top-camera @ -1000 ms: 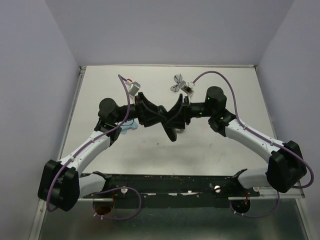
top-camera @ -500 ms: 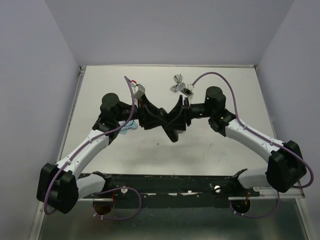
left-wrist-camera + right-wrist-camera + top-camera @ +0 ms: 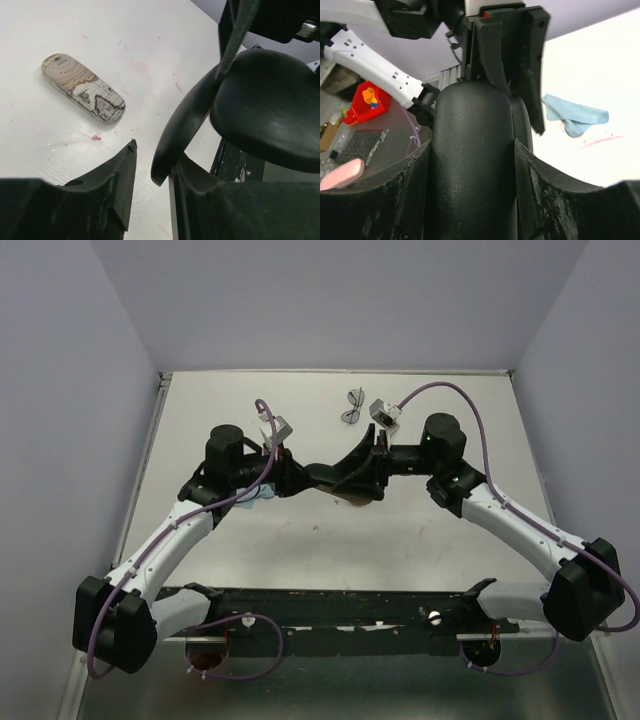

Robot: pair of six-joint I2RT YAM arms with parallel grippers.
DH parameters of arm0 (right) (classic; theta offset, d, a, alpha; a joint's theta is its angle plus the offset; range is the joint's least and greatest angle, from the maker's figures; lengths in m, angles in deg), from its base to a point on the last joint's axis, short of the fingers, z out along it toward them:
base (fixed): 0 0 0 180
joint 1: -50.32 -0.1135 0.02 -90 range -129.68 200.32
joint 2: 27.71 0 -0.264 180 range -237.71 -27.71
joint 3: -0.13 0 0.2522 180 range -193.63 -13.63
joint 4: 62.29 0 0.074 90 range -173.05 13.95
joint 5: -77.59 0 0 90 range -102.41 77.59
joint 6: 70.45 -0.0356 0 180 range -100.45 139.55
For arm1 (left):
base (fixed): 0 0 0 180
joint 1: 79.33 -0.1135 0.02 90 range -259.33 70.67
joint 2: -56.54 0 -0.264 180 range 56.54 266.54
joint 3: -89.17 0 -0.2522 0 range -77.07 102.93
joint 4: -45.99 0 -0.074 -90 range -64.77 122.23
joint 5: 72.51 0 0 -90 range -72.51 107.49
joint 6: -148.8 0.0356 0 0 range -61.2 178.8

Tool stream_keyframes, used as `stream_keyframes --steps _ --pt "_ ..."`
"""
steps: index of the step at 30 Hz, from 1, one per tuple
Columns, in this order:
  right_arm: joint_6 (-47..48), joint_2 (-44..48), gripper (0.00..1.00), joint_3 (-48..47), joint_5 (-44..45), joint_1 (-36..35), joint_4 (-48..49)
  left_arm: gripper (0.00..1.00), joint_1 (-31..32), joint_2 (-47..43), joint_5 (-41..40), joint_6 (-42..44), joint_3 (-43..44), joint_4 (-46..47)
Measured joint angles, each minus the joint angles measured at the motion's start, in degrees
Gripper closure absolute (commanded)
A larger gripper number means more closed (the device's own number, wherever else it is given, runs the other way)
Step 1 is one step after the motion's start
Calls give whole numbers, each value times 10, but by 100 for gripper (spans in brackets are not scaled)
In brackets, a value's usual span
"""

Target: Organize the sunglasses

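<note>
I'm pinching the black case (image 3: pixel 470 115) with my right claw (image 3: pixel 472 147), left claw (image 3: pixel 152 162) closing; stained white counter (image 3: pixel 150 40), lilac walls (image 3: pixel 330 300).

We see a white counter (image 3: pixel 330 550) with a raised rim along its far and side edges. Toward the far edge lie the dark-framed sunglasses (image 3: pixel 351 407), flat on the surface and well apart from everything else. Left of the middle a crumpled blue cloth (image 3: pixel 575 117) rests on the counter, with a thin pale pink thing (image 3: pixel 600 139) just beside it, too blurred for us to name. A closed map-printed case (image 3: pixel 83 88) lies flat, with faint reddish smudges (image 3: pixel 96 136) near it.
</note>
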Motion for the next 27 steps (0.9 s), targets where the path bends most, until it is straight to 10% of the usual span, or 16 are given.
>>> stream_keyframes --steps 6,12,27 --pt "-6 -6 99 0 39 0 -4 62 4 21 -17 -26 13 -5" --pt "-16 -19 99 -23 83 -3 -30 1 -8 20 -28 -56 4 15" --pt "-109 -210 99 -48 208 -3 -24 1 -34 -127 -370 -228 -71 -144"
